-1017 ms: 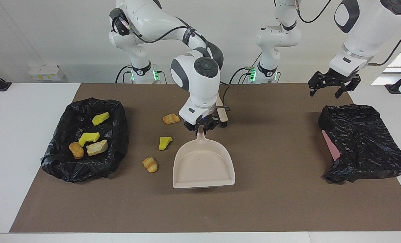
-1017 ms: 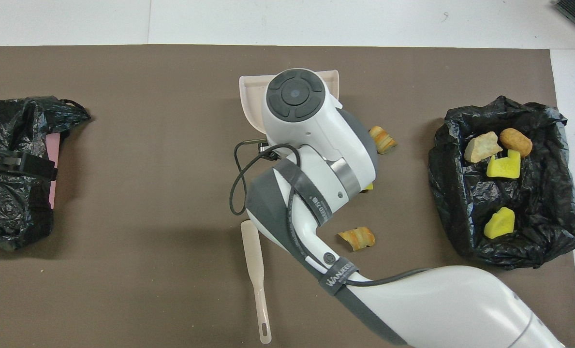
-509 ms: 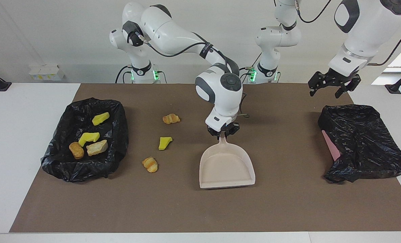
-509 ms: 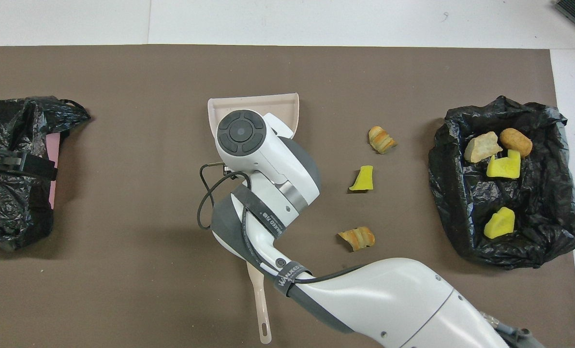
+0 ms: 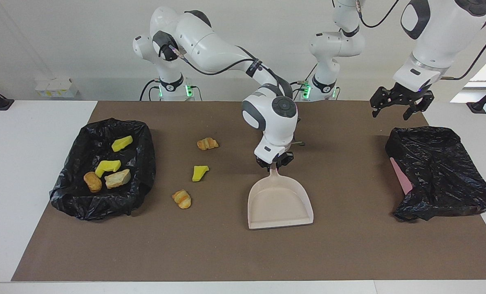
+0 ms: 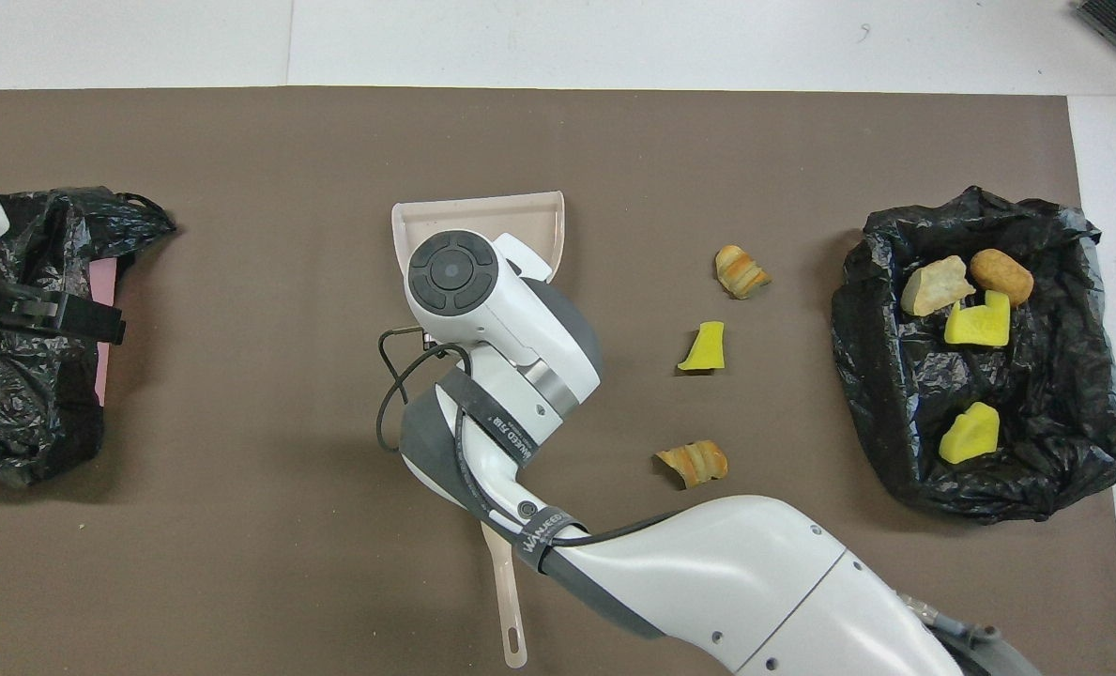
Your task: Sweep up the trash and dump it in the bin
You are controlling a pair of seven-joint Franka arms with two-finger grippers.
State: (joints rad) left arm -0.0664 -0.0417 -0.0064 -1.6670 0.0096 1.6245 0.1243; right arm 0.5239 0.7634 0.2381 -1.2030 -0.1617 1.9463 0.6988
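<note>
Right gripper [image 5: 274, 164] grips the dustpan [image 5: 279, 202] handle, left gripper [image 5: 397, 105] waits open over a bag [image 5: 439, 171]; three scraps [image 5: 198, 172] lie well apart from the pan, so sweeping may scatter them.

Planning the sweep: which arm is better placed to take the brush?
Left. Its gripper hangs open over the table's end; the right gripper is shut on the dustpan. The brush lies near the robots.
</note>
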